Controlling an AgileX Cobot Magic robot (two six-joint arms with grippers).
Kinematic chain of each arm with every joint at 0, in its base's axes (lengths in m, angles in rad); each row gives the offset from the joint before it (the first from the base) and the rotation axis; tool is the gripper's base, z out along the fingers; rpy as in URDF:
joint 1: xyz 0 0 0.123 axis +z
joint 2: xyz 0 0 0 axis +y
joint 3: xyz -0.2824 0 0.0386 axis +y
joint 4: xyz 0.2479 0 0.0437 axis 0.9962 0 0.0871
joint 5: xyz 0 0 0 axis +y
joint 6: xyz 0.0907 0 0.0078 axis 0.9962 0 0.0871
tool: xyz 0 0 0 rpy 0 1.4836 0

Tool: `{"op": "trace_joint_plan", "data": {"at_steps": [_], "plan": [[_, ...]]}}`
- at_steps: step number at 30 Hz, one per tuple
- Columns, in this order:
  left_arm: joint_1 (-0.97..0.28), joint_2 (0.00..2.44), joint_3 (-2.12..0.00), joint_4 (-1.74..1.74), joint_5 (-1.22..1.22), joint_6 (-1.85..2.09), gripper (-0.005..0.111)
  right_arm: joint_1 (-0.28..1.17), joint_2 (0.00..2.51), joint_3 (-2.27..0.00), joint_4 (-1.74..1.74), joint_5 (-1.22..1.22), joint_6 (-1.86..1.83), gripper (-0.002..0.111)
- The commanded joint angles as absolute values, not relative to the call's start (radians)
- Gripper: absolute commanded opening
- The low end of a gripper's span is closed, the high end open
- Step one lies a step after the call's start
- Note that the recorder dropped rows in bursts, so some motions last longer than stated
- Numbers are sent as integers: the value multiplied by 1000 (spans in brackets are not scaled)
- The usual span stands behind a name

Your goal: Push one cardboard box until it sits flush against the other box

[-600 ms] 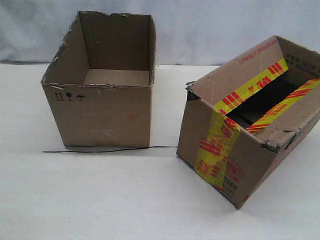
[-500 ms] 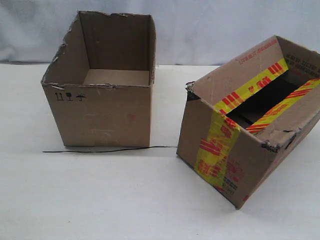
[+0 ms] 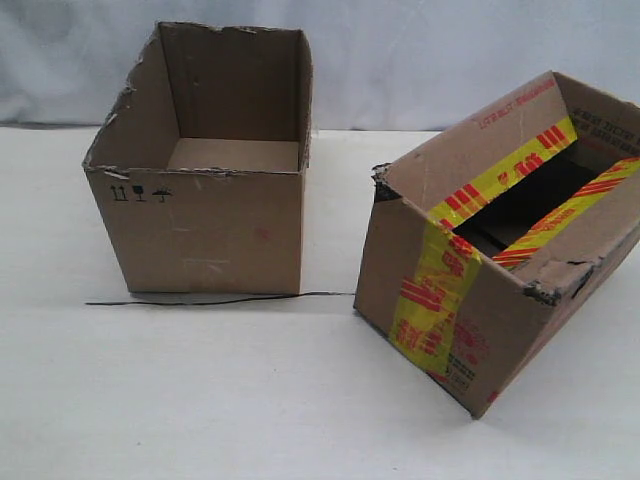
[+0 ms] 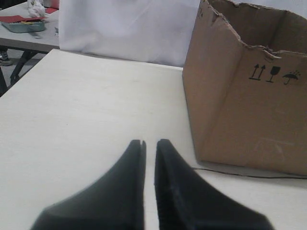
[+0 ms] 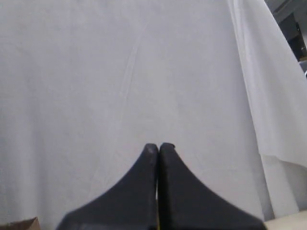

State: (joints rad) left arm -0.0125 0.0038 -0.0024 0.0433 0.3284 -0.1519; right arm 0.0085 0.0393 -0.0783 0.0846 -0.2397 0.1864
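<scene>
Cardboard box [image 3: 500, 315], bound across its top and front with yellow tape [image 3: 430, 300] bearing red print, sits at about 4 o'clock on the white table [image 3: 200, 400] in the exterior view. It is skewed, with one lower corner pointing toward 5 o'clock. Its corners are torn and its top flaps stand parted over a dark interior. The other box [image 3: 205, 235], plain brown, open-topped and ragged along its rim, stands square at 10 o'clock with small black handling symbols on its front. The two are apart, a strip of bare table between them, and their facing sides are not parallel. A thin black wire [image 3: 220, 299] lies along the foot of the other box's front, its end reaching up to the cardboard box's near edge at 3 o'clock of the plain one.

In the left wrist view, the left gripper [image 4: 149, 142] hovers low over the table beside the other box [image 4: 249, 115], fingers drawn nearly together with only a thin slit between them, grasping nothing. In the right wrist view, the right gripper [image 5: 158, 146] is clenched, tips touching and empty, against a white cloth backdrop [image 5: 120, 72].
</scene>
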Motion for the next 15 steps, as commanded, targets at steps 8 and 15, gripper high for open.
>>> {"op": "trace_joint_plan", "data": {"at_steps": [8,15], "plan": [[-10,0,0,44,307,-150,0,-1,667,-198,65,-162,111,0],[-10,0,0,44,307,-150,0,-55,988,-322,67,-155,81,0]]}}
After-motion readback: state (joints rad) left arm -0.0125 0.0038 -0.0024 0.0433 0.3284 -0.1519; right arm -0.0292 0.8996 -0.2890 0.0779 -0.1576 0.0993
